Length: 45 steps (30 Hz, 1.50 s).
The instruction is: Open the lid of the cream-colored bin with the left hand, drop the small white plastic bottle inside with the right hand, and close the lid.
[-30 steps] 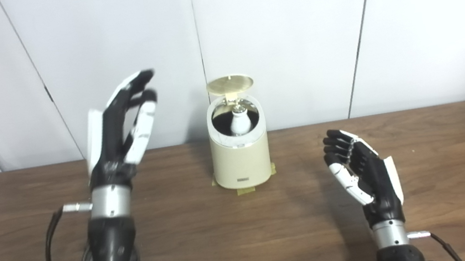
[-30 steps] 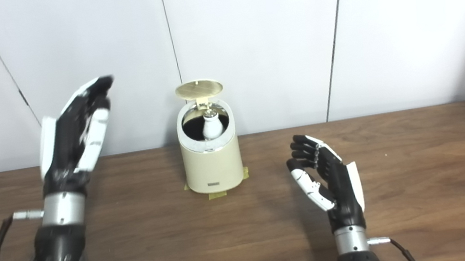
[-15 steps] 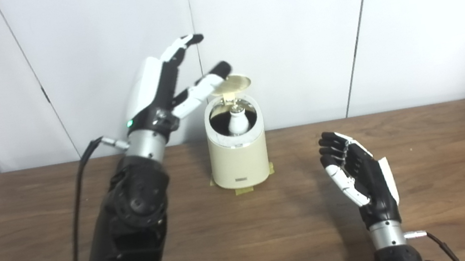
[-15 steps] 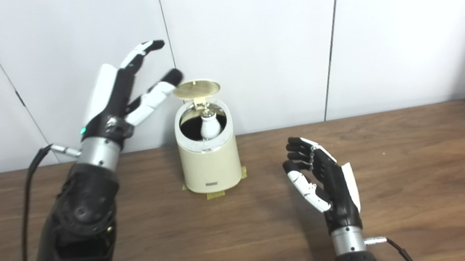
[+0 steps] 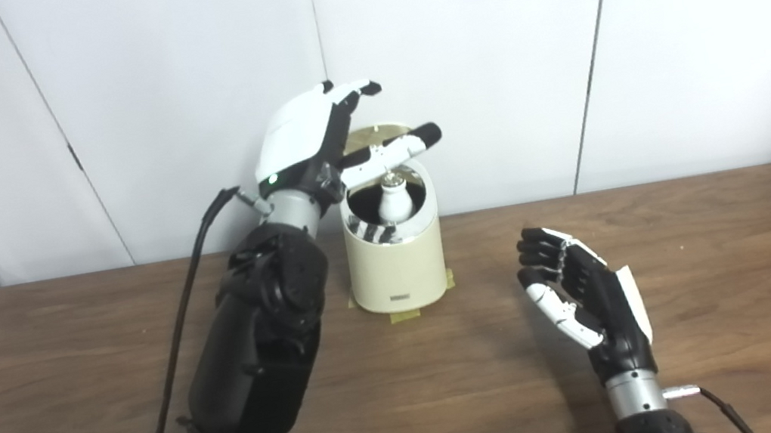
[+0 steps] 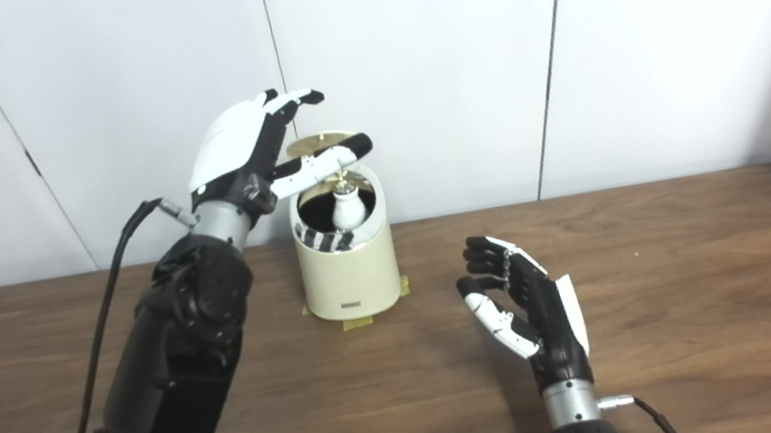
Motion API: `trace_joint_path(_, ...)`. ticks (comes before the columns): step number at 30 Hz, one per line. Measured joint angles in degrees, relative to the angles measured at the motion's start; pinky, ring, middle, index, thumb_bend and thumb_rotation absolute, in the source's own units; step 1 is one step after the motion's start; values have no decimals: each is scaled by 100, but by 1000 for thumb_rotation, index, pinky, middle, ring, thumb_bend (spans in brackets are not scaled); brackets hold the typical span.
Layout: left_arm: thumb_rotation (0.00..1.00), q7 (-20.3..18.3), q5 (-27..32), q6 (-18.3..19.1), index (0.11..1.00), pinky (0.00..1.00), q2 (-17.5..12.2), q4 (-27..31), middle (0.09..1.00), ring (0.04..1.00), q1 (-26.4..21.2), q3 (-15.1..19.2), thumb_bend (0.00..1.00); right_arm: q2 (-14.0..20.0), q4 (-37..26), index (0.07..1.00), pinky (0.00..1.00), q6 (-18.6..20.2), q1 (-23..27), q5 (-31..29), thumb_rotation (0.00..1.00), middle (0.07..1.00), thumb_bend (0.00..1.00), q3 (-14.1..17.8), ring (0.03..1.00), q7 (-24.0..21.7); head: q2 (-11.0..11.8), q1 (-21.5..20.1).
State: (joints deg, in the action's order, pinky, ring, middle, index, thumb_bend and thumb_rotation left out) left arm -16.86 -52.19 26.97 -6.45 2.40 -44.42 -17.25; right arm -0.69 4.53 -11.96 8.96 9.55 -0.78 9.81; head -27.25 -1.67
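The cream-colored bin (image 5: 397, 260) stands at the back middle of the wooden table (image 5: 79, 415), held down with yellow tape. Its round gold lid (image 5: 374, 140) is raised at the back. The small white plastic bottle (image 5: 393, 204) stands upright inside the bin. My left hand (image 5: 321, 142) hovers open over the bin's left rim and lid, fingers spread, thumb across the opening. I cannot tell if it touches the lid. My right hand (image 5: 584, 294) rests open and holding nothing, low over the table to the right of the bin.
A white panelled wall (image 5: 482, 41) rises directly behind the bin. A black cable (image 5: 182, 338) hangs from my left wrist down to the table's front edge. Bare wood lies on both sides of the bin.
My left hand has swung from the far left to the right, ending over the bin's open lid. The right hand drifted slightly left. The lid stays up and the bottle stays inside.
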Motion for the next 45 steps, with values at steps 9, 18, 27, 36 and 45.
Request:
trace_joint_path(9, 880, -125, -299, -2, 865, 1000, 5, -251, 883, 1000, -150, -130, 956, -41, 1, 712, 656, 0, -17, -16, 414, 716, 272, -5, 714, -28, 9, -9)
trace_joint_path(18, 909, -271, -532, -2, 861, 1000, 28, -373, 889, 986, -223, -124, 980, -45, 1, 724, 665, 0, -21, -18, 439, 726, 276, -15, 723, -49, 18, -35)
trace_joint_path(27, 886, -533, -797, -4, 811, 1000, 106, -326, 875, 955, -167, -188, 961, -57, 32, 718, 654, -1, -5, 3, 442, 719, 292, -13, 718, -22, 79, -88)
trace_joint_path(36, 867, -438, -745, -50, 795, 1000, 235, -253, 828, 933, 359, -249, 967, -64, 78, 718, 654, -7, 19, -3, 438, 721, 290, -13, 716, 30, 88, -79)
trace_joint_path(45, 870, -339, -869, -100, 785, 1000, 131, -149, 783, 900, 615, -466, 975, -66, 88, 717, 650, -10, 21, -20, 431, 719, 294, -13, 710, 34, 106, -97)
